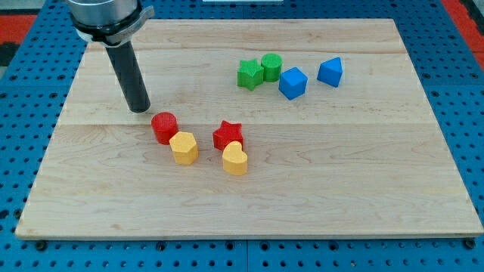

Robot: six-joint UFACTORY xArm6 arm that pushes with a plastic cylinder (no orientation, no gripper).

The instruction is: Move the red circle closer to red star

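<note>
Pale wooden board resting on a blue perforated base, seen from the one camera. The arm's straight dark rod descends from the view's upper left; my tip meets the board just to the upper left of the red circular block, close beside it, though whether the two touch cannot be told. The rod carries no claw, so there is nothing to be released, clenched or grasping. The red circular block lies left of the board's centre, with the yellow hexagon-like block touching its lower right edge. The red star-shaped block sits to the view's right of the red circular block, apart from it, a strip of bare wood between them. The yellow heart-shaped block abuts the red star-shaped block from below. Toward the view's upper right stands a second group, well apart from the first: a green star-like block touching a green cylindrical block, then a blue cube-like block just beside the latter, and a blue faceted block near it, farther to the right.
</note>
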